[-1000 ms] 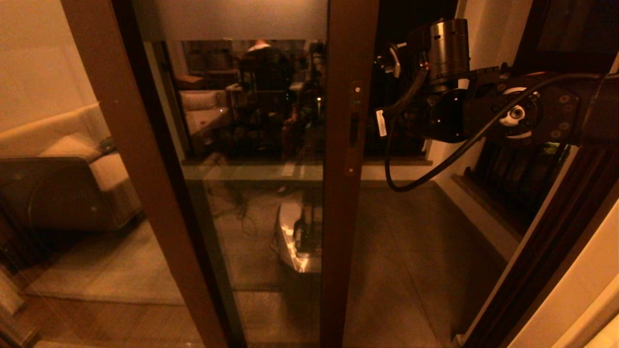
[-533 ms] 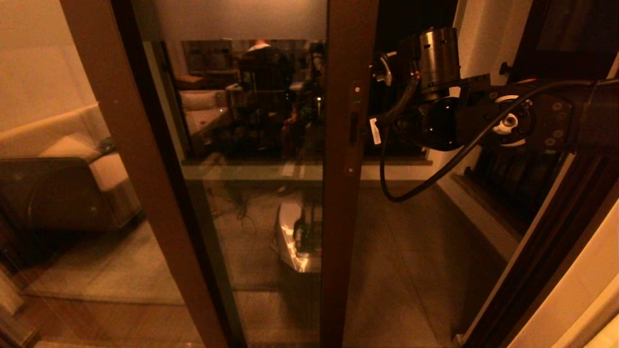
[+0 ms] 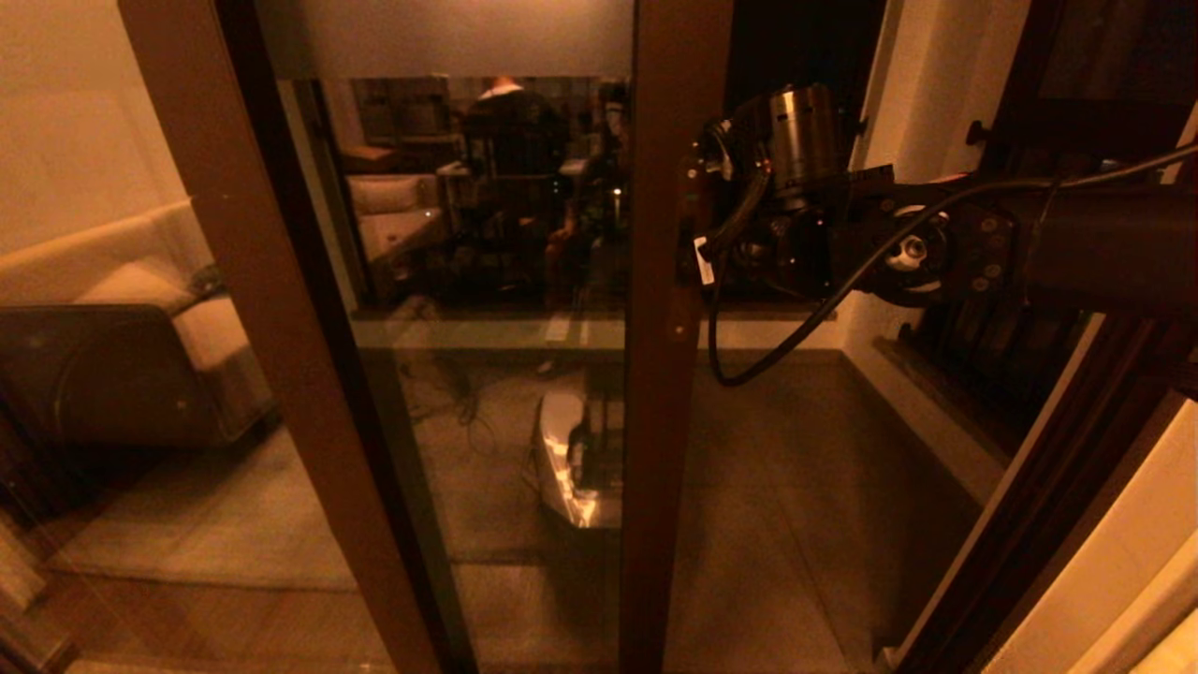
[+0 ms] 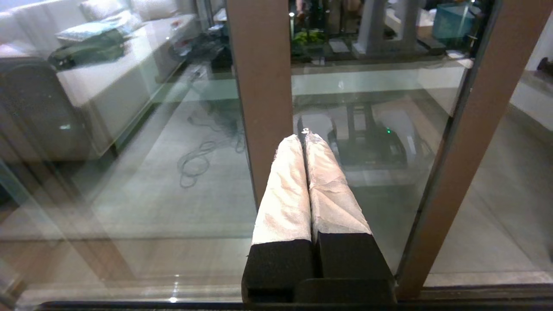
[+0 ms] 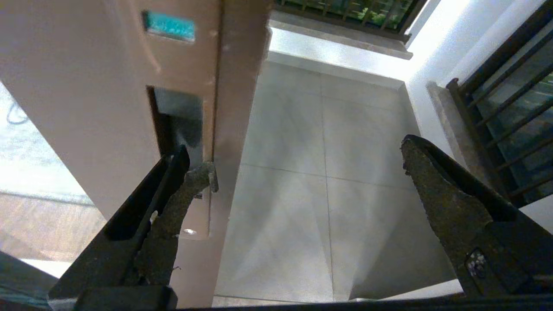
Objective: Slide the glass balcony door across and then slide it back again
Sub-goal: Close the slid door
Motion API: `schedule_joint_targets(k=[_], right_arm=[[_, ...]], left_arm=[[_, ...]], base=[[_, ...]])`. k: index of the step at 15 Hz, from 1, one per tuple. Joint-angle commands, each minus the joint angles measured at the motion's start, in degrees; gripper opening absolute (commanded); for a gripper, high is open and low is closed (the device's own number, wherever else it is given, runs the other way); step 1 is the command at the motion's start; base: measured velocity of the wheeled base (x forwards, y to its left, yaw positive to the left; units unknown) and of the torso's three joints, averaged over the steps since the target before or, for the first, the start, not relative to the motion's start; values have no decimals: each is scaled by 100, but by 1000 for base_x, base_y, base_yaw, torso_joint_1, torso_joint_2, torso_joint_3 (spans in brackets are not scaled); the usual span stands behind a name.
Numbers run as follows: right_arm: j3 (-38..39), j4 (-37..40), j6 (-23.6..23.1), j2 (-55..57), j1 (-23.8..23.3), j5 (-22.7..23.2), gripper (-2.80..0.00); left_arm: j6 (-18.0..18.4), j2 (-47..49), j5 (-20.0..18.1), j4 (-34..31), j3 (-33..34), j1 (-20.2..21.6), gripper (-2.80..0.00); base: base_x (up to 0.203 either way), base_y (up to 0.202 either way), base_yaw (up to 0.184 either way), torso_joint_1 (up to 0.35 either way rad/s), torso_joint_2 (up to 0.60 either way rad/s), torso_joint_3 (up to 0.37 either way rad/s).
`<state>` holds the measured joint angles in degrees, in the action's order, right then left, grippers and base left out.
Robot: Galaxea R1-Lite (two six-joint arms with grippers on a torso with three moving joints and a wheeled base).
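The glass balcony door (image 3: 487, 281) stands in the middle of the head view, its brown stile (image 3: 660, 421) running top to bottom. My right arm's wrist (image 3: 796, 187) reaches in from the right, up against that stile at handle height. In the right wrist view my right gripper (image 5: 307, 160) is open and empty; one fingertip (image 5: 203, 175) sits at the lower edge of the dark recessed handle slot (image 5: 179, 121), the other finger (image 5: 436, 190) hangs over the tiled floor. My left gripper (image 4: 304, 137) is shut on nothing, its white-wrapped fingers pointing at glass beside a brown frame post (image 4: 259, 86).
A second brown-framed glass panel (image 3: 271, 356) leans across the left. The dark barred window (image 3: 992, 346) and the dark door jamb (image 3: 1048, 487) close off the right. Grey balcony tiles (image 3: 796, 487) lie beyond the opening. A sofa (image 3: 122, 337) shows at far left.
My right arm has swung left and slightly down, bringing its wrist from the open gap up to the stile's handle slot. The door has not shifted.
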<state>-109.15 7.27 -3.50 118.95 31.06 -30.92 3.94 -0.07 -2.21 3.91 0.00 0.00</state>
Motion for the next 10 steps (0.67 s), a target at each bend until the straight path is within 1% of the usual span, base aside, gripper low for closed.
schedule_joint_targets(k=[1,8,10], right_arm=[[-1,10,-26,41,-57,-20,0],[75,29,-170,-66,-303,-29,0],[221,29,-280,-185,-360,-29,0]], left_arm=[[2,7,1,4,176,0,-280],[2,7,1,4,176,0,-280],[2,7,1,4,176,0,-280]], base=[[0,0,0,0,0,0],[0,0,0,0,0,0],[0,0,0,0,0,0]])
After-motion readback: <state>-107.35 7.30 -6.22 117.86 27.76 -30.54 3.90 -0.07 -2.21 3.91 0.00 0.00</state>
